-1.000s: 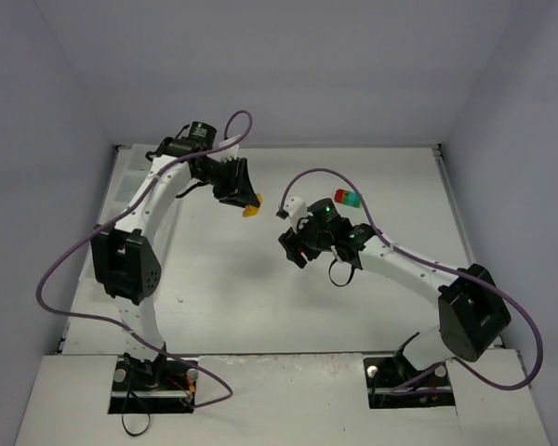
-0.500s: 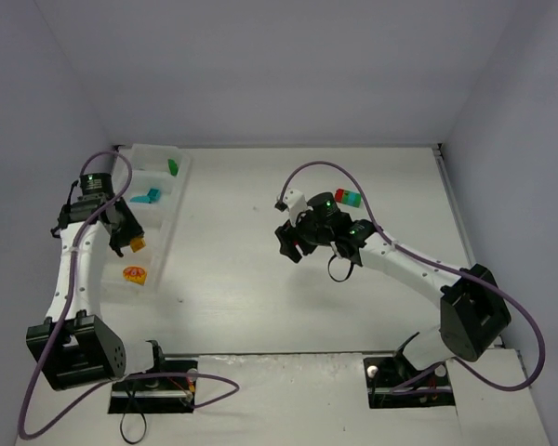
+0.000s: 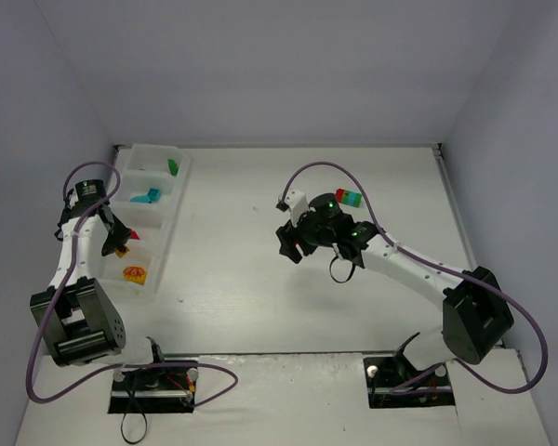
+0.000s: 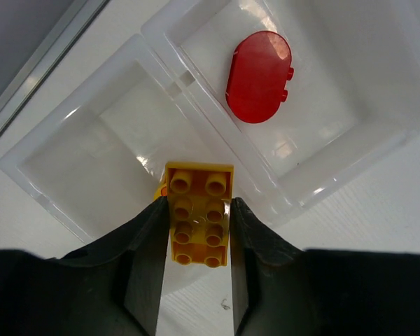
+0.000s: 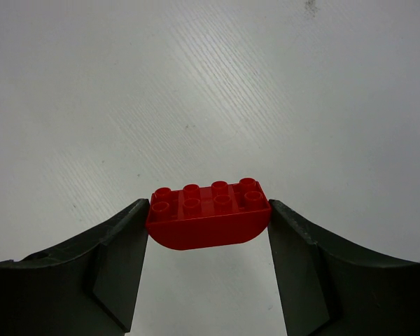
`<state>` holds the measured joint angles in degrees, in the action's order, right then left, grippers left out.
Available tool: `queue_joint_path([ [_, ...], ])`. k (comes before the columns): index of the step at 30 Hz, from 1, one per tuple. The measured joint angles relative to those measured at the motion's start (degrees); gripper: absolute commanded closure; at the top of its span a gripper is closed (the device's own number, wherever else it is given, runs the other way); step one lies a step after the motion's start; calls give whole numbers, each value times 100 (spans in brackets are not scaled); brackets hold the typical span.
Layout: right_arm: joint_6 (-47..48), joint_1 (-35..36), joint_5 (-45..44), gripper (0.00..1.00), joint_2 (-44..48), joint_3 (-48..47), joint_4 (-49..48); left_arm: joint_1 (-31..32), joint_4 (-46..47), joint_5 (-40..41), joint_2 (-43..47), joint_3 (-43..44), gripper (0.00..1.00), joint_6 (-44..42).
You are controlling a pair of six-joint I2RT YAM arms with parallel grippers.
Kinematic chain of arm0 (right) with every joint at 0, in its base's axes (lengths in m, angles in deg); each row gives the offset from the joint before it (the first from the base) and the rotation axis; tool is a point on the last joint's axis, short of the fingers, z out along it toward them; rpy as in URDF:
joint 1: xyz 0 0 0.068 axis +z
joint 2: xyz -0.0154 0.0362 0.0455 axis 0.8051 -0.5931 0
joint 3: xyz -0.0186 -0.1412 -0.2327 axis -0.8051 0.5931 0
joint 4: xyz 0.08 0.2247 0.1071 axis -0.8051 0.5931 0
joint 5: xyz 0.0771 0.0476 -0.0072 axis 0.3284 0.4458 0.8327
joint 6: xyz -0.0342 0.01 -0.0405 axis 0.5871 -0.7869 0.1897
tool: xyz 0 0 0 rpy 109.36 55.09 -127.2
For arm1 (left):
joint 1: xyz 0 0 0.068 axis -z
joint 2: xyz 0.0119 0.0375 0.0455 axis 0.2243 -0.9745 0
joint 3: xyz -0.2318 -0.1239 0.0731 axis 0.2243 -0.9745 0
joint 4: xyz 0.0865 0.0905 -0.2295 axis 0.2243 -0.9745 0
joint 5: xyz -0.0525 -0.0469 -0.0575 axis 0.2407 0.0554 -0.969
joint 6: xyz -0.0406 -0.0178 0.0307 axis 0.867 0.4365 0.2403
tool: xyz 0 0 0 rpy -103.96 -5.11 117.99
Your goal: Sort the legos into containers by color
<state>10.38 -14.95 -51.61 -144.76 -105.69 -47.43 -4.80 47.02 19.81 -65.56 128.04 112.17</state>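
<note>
My left gripper (image 3: pixel 121 245) is shut on a yellow brick (image 4: pixel 199 210) and holds it over the divider between two compartments of the translucent white tray (image 3: pixel 160 234). In the left wrist view the gripper (image 4: pixel 196 234) hangs above a compartment (image 4: pixel 91 164) with a red-and-yellow piece; the one beside it holds a red oval brick (image 4: pixel 259 66). Other compartments hold a green brick and a teal brick. My right gripper (image 3: pixel 291 244) is shut on a red rounded brick (image 5: pixel 208 213) above bare table. A red-and-teal clump (image 3: pixel 347 197) lies behind it.
The tray runs along the table's left edge, close to the left wall. White walls close in the table at the back and on both sides. The right arm's purple cable loops above the middle of the table.
My left arm swung from the table's middle to the tray with the yellow brick, then settled lower over it. My right gripper stayed nearly still with the red brick.
</note>
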Motion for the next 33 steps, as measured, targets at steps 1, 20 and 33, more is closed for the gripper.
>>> queue_joint_path([
  [1, 0, -9, -2, 100, 17, 0, 2, 0, 11, 37, 4, -2, 56, 15],
  [20, 35, -44, 107, 99, 267, -2, -50, 968, 17, -1808, 490, 713, 25, 63],
  [33, 223, 179, 173, 99, 310, -326, -74, 3897, 94, -5023, -1718, 2922, 25, -245],
])
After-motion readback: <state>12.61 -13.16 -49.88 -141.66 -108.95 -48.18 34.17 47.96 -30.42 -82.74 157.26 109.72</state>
